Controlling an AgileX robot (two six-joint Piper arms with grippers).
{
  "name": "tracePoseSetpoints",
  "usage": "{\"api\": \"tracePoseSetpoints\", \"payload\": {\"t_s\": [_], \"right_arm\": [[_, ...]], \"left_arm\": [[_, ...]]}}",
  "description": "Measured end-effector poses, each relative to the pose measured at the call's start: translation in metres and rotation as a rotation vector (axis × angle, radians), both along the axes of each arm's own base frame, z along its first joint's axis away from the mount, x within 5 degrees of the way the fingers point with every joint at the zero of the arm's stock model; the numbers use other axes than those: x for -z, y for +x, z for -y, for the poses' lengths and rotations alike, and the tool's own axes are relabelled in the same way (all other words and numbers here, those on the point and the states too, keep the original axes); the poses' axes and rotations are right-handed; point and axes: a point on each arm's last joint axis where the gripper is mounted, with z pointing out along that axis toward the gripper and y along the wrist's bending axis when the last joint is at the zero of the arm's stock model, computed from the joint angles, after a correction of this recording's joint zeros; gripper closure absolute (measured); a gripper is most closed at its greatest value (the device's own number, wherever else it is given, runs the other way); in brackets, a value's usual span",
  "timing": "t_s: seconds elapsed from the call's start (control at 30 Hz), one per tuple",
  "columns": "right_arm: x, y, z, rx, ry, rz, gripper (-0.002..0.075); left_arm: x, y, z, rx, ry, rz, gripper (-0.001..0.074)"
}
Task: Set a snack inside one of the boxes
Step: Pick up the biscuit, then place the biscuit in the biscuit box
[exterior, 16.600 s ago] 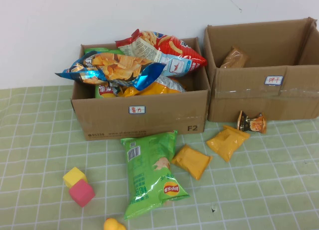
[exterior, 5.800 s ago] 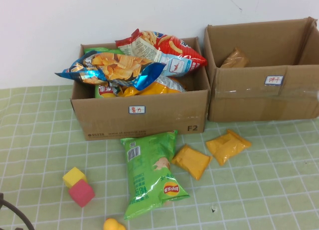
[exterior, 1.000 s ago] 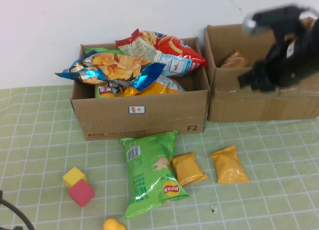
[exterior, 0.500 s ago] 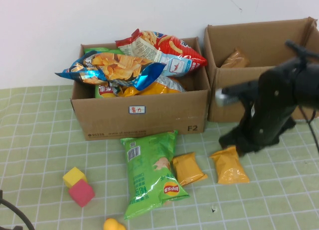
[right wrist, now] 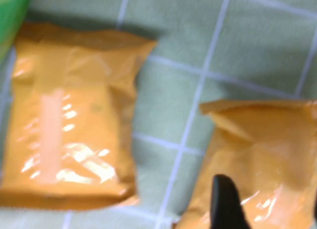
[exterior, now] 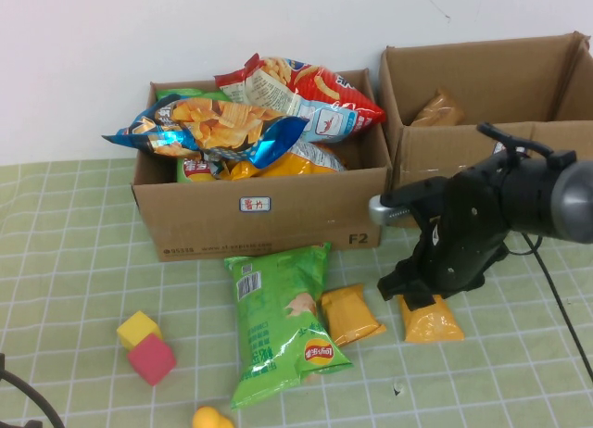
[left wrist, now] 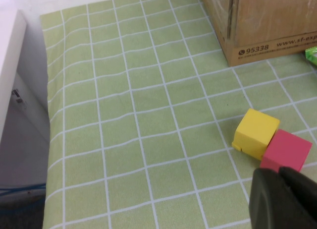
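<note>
Two orange snack packets lie on the green checked cloth in front of the boxes: one (exterior: 350, 315) beside a green chips bag (exterior: 278, 321), the other (exterior: 434, 324) to its right. My right gripper (exterior: 419, 300) is low over the right packet's far end. In the right wrist view its fingers (right wrist: 224, 205) are open and straddle that packet (right wrist: 257, 140), with the other packet (right wrist: 69, 115) beside it. The left box (exterior: 259, 215) is heaped with chip bags. The right box (exterior: 417, 159) holds a brown packet (exterior: 435, 108). My left gripper (left wrist: 285, 199) is shut and empty, near the table's front left.
A yellow block (left wrist: 255, 132) and a pink block (left wrist: 287, 149) touch each other just beyond my left gripper; they also show in the high view (exterior: 144, 345). A small yellow object (exterior: 211, 419) lies at the front edge. Open cloth lies at the front right.
My right arm has come down from over the right box to the right orange packet on the cloth. The packets and my left gripper have not moved while that arm came down.
</note>
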Motion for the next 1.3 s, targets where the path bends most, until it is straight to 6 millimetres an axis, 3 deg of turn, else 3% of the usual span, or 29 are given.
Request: {"api": "tracePoseSetpoints", "payload": {"t_s": [0.2, 0.5, 0.6, 0.77, 0.9, 1.07, 1.3], "right_arm": [[0.017, 0.004, 0.004, 0.029, -0.063, -0.009, 0.0229], [0.026, 0.006, 0.000, 0.058, -0.035, -0.025, 0.0214], [0.031, 0.007, -0.002, 0.061, -0.014, -0.029, 0.0270], [0.031, 0.007, -0.003, 0.063, -0.010, -0.032, 0.0455], [0.027, 0.006, -0.001, 0.058, -0.026, -0.039, 0.0485], [-0.002, 0.008, 0.007, 0.009, -0.128, -0.010, 0.0504], [-0.120, 0.042, 0.008, -0.041, -0.184, 0.408, 0.0508]], "left_arm": [[0.000, 0.000, 0.000, 0.000, 0.000, 0.000, 0.0737], [0.000, 0.000, 0.000, 0.000, 0.000, 0.000, 0.0737], [0.000, 0.000, 0.000, 0.000, 0.000, 0.000, 0.0737], [0.000, 0.000, 0.000, 0.000, 0.000, 0.000, 0.0737], [0.000, 0.000, 0.000, 0.000, 0.000, 0.000, 0.0737], [0.000, 0.000, 0.000, 0.000, 0.000, 0.000, 0.0737], [0.000, 0.000, 0.000, 0.000, 0.000, 0.000, 0.0737]]}}
